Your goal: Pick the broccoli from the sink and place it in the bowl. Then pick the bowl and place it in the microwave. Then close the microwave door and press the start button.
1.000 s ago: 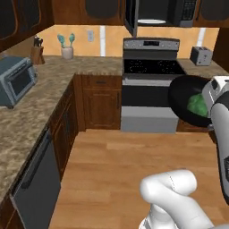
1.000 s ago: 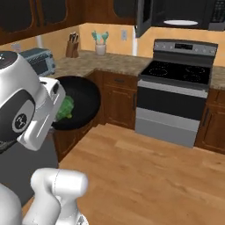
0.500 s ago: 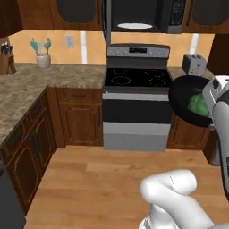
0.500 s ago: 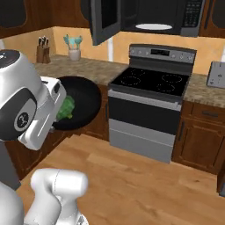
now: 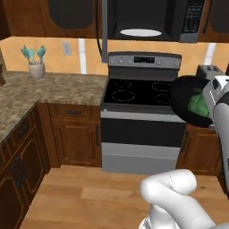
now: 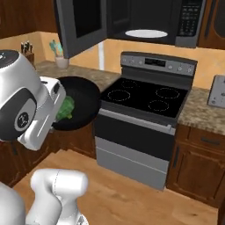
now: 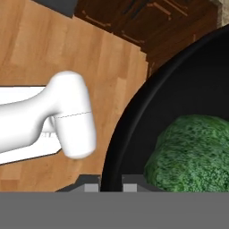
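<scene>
My gripper (image 7: 110, 183) is shut on the rim of the black bowl (image 7: 129, 116), which I hold tilted in the air. The broccoli (image 7: 192, 152) lies inside it. In the left base view the bowl (image 5: 183, 105) with the broccoli (image 5: 199, 105) hangs at the right, in front of the stove's right side. In the right base view the bowl (image 6: 88, 99) and broccoli (image 6: 66, 109) sit at the left beside my hand. The microwave (image 5: 147, 18) hangs above the stove, its door (image 6: 81, 24) swung open to the left, the white turntable plate (image 6: 146, 33) showing. The sink is out of view.
A stove (image 5: 141, 94) with black burner top stands straight ahead under the microwave. A toaster (image 5: 208, 71) sits on the counter to its right and a utensil holder (image 5: 36, 67) on the granite counter to its left. Wooden floor lies between me and the stove.
The whole picture has shifted as the base moved: the stove and microwave now stand centred and closer, the left counter has slid aside. The bowl with the broccoli stays in my grip.
</scene>
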Robot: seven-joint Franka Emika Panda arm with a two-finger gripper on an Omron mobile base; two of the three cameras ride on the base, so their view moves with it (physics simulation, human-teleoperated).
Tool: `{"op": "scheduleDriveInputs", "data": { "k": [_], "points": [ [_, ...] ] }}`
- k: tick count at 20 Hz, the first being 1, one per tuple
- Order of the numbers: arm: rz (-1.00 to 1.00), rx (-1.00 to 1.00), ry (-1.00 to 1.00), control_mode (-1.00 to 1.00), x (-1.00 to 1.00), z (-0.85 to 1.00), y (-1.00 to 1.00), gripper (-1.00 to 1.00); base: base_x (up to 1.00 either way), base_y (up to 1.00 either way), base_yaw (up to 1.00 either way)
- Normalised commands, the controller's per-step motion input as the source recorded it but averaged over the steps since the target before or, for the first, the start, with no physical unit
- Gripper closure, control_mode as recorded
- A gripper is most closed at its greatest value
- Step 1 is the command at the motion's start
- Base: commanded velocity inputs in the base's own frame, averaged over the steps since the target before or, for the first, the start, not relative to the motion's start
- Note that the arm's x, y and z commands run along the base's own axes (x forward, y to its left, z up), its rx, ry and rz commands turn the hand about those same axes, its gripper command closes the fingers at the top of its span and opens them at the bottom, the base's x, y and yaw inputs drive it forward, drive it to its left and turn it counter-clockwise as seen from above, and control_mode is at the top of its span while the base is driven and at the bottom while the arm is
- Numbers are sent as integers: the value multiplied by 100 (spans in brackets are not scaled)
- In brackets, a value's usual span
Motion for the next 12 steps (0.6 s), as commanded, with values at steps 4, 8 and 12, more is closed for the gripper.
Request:
{"op": "scheduleDriveInputs", "data": {
  "k": [4, 8, 12],
  "points": [
    [0, 0, 0, 100, 0, 0, 0, 100, 100, -58, 25],
    [0, 0, 0, 100, 0, 0, 0, 100, 100, -27, 28],
    [0, 0, 0, 100, 0, 0, 0, 100, 86, -55, 23]
  ]
}}
